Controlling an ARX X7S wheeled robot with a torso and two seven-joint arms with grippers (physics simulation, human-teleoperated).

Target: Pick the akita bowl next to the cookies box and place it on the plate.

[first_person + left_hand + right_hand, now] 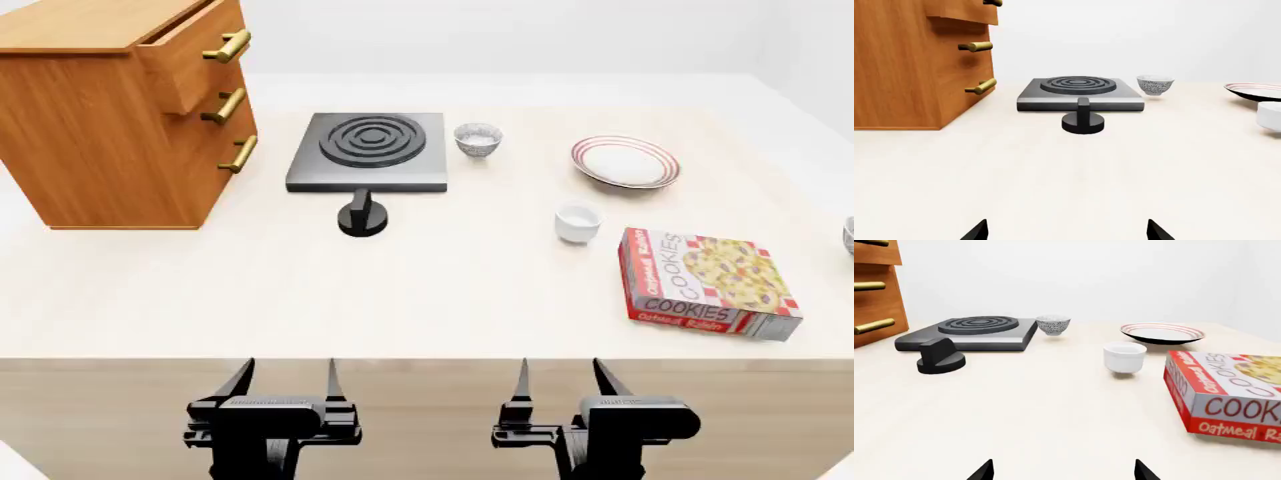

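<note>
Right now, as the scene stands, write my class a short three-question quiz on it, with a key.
1. True or false: the plate already holds a bowl.
2. Which of these stands nearest the cookies box? A) the stove burner B) the white cup C) the wooden cabinet
3. Fill in: the left gripper and the right gripper both have their jaws ____.

Key: 1 false; 2 B; 3 open.

Cream table point(441, 290): stove point(368, 150), plate point(626, 161), cookies box point(703, 284)
</note>
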